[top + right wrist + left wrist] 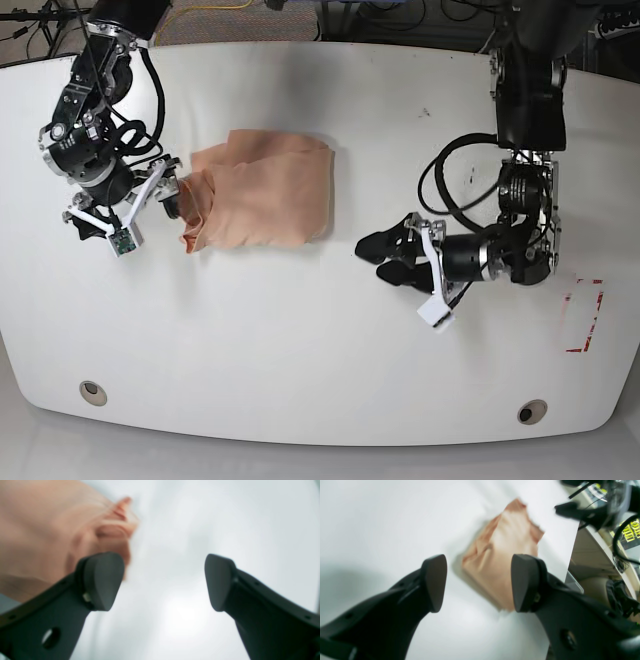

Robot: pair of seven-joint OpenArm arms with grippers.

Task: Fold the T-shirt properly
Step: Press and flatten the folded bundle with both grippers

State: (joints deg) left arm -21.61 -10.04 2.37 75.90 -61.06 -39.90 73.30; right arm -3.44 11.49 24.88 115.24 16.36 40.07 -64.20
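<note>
The peach T-shirt [265, 190] lies folded into a rough rectangle on the white table [300, 350], left of centre, its left edge bunched. My right gripper [128, 210] hangs open just left of that bunched edge. In the right wrist view the T-shirt [45, 530] shows behind one finger [102, 580], and only bare table lies between the jaws of the right gripper [163, 580]. My left gripper [378, 260] is open to the right of the shirt and apart from it. In the left wrist view the left gripper [478, 582] frames the T-shirt [505, 552] from a distance.
Red tape marks [585, 315] sit near the table's right edge. Two round holes [92, 392] [532, 411] are near the front edge. Cables and equipment [620, 517] stand beyond the table's far side.
</note>
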